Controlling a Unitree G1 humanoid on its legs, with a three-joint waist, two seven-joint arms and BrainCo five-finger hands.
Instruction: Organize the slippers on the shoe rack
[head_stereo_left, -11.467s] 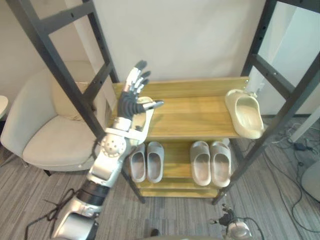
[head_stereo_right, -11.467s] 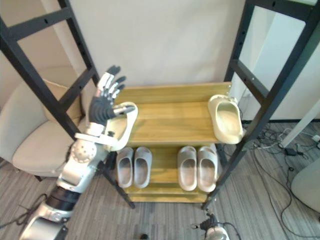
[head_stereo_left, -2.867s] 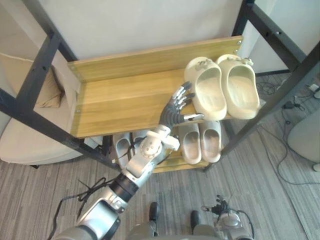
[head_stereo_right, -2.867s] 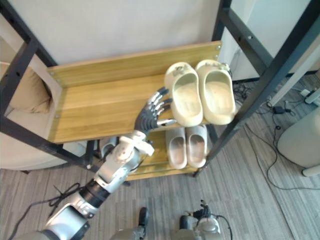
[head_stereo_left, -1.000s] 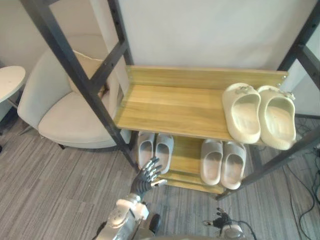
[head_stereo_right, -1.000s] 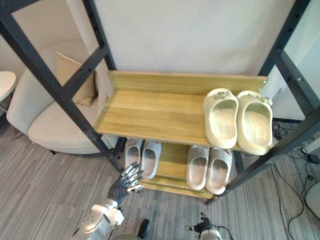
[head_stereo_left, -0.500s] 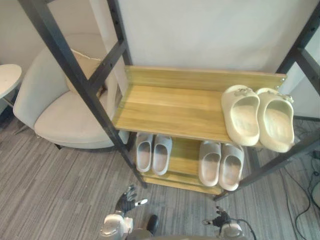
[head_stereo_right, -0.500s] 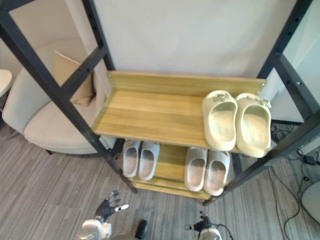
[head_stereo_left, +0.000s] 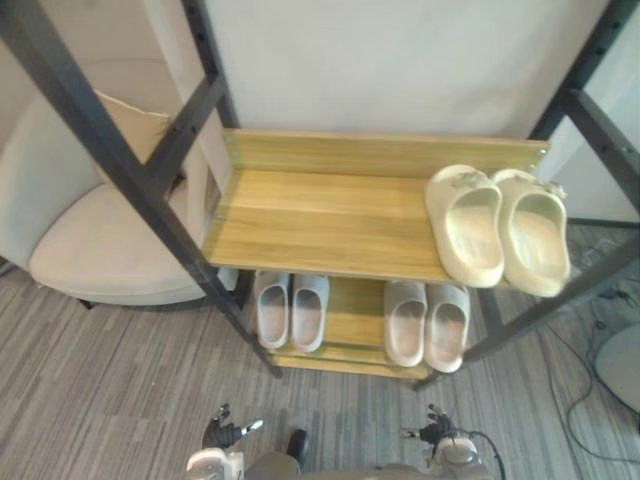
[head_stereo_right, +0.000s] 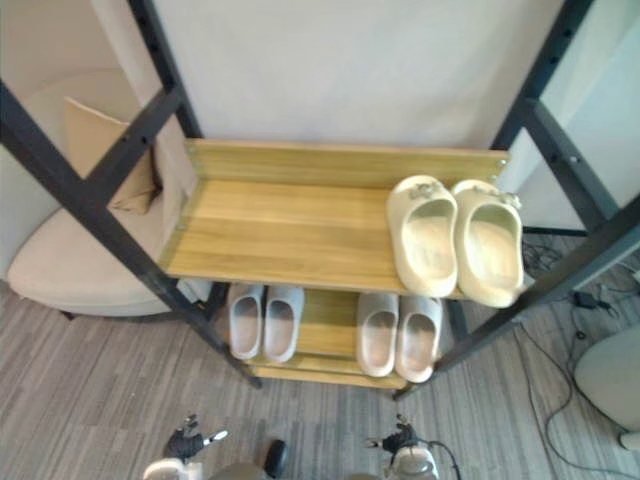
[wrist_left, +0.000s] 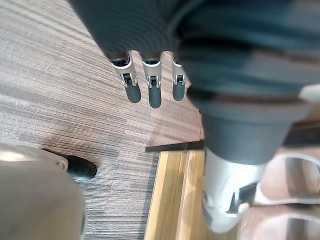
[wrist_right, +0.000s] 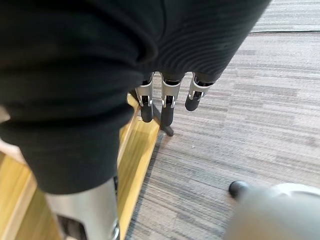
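Nearest the robot, low over the grey carpet (head_stereo_left: 100, 400): the left hand (head_stereo_left: 224, 434) and the right hand (head_stereo_left: 433, 433) are being held down at the sides, and nothing is being carried in either. In the wrist views the left fingers (wrist_left: 148, 89) are being shown straight and released, pointing at the floor (the right row (wrist_right: 167, 105) likewise), with the rack's wooden base board (wrist_left: 172, 195) just beside them.

Next out, lower shelf (head_stereo_left: 352, 318) of the shoe rack (head_stereo_left: 380, 152): two grey pairs are being stored, one grey pair (head_stereo_left: 290, 308) toward the left and a second grey pair (head_stereo_left: 427, 322) toward the right. Each is being shown side by side and apart from the other.

Above and beyond, upper shelf (head_stereo_left: 320, 215): the cream slippers (head_stereo_left: 497, 228) are being displayed as a close pair at the right end, touching or very nearly so. Their near ends are reaching slightly over the front edge.

Farther left, beside the rack: a pale armchair (head_stereo_left: 100, 250) with a cushion (head_stereo_left: 135, 120) is not being touched.

Handling note (a judgement only): the sorting is being judged practically complete, the step in hand being a last check with arms clear. This is best done with the arms hanging free of the black frame post (head_stereo_left: 140, 187) and the base board, fingers relaxed so that nothing is being snagged. If a correction is being wanted, the cream pair is best nudged back by flat fingers on both near ends together, so that neither slipper is being twisted off the edge.
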